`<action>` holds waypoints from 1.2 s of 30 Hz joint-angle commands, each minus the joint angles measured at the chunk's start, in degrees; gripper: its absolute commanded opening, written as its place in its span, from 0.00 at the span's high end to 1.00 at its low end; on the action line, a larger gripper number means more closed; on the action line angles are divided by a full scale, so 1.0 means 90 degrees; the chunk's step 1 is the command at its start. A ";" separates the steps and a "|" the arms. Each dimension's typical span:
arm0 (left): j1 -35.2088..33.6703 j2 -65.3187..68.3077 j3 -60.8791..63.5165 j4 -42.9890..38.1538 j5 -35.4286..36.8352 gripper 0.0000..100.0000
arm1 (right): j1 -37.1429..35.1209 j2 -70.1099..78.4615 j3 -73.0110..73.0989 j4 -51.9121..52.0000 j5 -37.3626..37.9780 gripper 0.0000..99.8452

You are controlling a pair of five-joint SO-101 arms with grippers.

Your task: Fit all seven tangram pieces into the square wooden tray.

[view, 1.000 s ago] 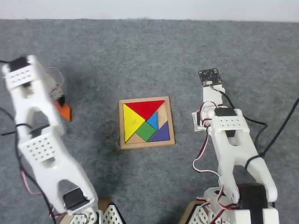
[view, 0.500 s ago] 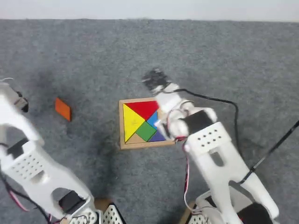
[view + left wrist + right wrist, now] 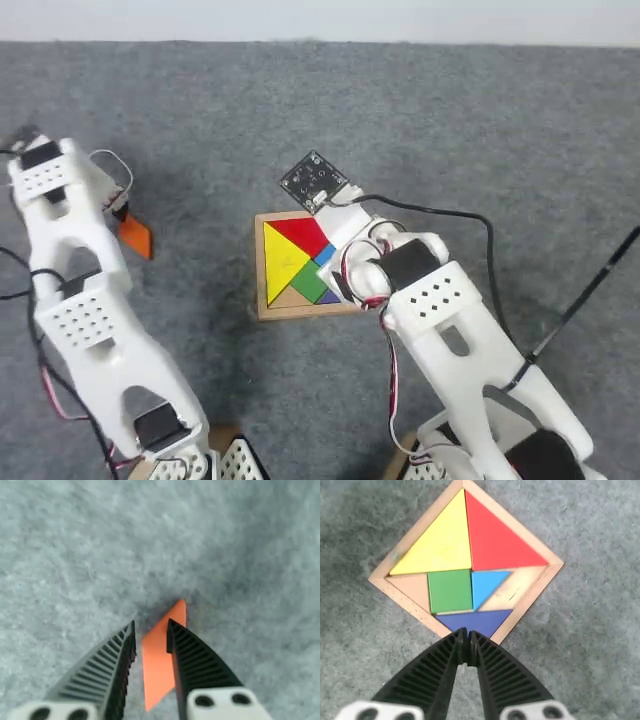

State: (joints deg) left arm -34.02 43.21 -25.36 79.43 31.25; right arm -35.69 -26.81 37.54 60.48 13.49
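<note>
Nearly done. The square wooden tray (image 3: pixel 376 578) holds five coloured pieces: yellow triangle (image 3: pixel 442 540), red triangle (image 3: pixel 495 540), green square (image 3: pixel 450 590), blue triangle (image 3: pixel 484 586), purple triangle (image 3: pixel 477 621). A tan triangle (image 3: pixel 412 589) beside the green could be a piece or bare floor; cannot tell. One bare slot (image 3: pixel 520 585) is left. One orange parallelogram (image 3: pixel 159 665) lies on the grey mat (image 3: pixel 450 120), well apart from the tray, partly under one of the left gripper's (image 3: pixel 150 627) parted fingers. The right gripper (image 3: pixel 465 632) is closed and empty at the tray's corner.

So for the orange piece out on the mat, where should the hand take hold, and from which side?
Best across its two long parallel edges, straight down from above. The orange piece lies flat on the grey mat, so only its thin sides can be pinched, and that span is its narrowest. The left hand does not yet straddle it this way.
</note>
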 commanded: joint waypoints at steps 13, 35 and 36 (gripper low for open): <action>0.0274 0.0137 -0.0650 -0.0117 0.0527 0.90 | -0.0054 -0.0103 0.0244 -0.0386 0.0225 0.99; 0.0508 0.1524 -0.2115 0.2354 0.0039 0.90 | 0.0015 -0.0103 0.0244 -0.0376 0.0254 0.99; 0.0518 0.1416 -0.1939 0.2354 0.0039 0.90 | 0.0073 -0.0112 0.0244 -0.0376 0.0254 0.99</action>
State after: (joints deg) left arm -30.59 58.07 -46.73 97.27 32.48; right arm -35.69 -26.81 40.35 57.93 14.90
